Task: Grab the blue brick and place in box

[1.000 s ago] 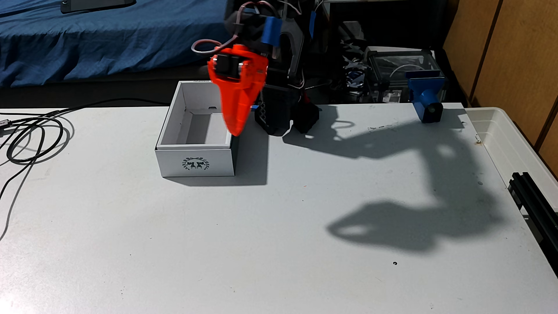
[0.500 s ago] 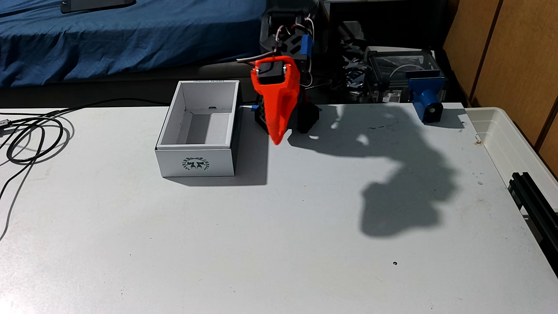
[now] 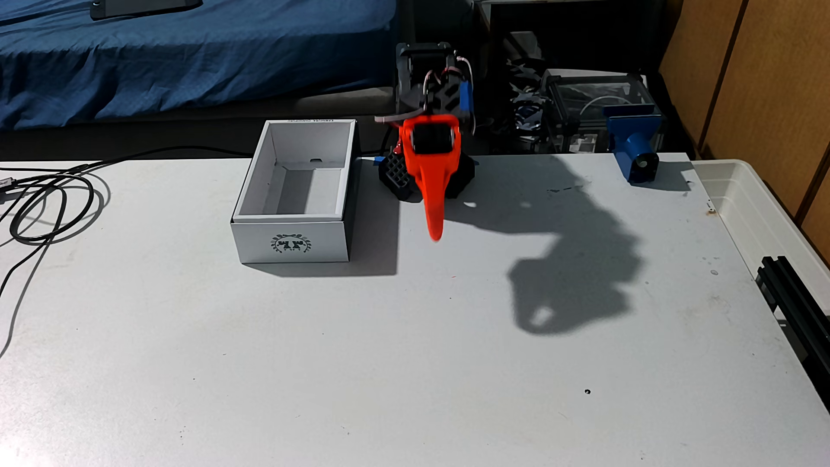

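Observation:
In the fixed view the white box [image 3: 292, 244] stands open-topped at the table's back left, its wreath emblem on the near short side. The part of its floor that shows is bare, and the near wall hides the rest. The blue brick is out of view. My orange gripper [image 3: 434, 235] hangs to the right of the box, in front of the black arm base [image 3: 395, 175]. It points mostly forward, with its tip a little above the table. The fingers taper to one narrow tip with nothing between them.
Black cables [image 3: 49, 202] coil at the table's left edge. A blue bracket with a round black hole [image 3: 633, 143] sits at the back right. Beside it are a translucent plastic tub [image 3: 763, 215] and a black rail [image 3: 795, 296]. The arm's shadow falls right of centre on the table [image 3: 404, 359].
The gripper has swung from over the box's right rim to the right, and has come down and forward in front of the arm base. The box has not moved.

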You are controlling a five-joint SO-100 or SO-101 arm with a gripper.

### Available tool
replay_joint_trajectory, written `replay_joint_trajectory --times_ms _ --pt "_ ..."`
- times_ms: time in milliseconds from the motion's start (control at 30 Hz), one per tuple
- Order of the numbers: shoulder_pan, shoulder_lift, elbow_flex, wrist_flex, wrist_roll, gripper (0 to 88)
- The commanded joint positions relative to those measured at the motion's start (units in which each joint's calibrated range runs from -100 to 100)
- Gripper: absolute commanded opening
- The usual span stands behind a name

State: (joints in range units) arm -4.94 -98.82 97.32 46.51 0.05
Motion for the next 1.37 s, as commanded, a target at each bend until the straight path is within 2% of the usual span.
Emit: replay_joint_trajectory --times_ms 0,267,1333 --pt "-0.48 -0.51 0.55 2.74 1.60 1.7" --pt "-1.44 -0.51 0.20 10.92 1.13 1.0" --pt "-1.44 -0.51 0.29 10.49 1.45 1.0"
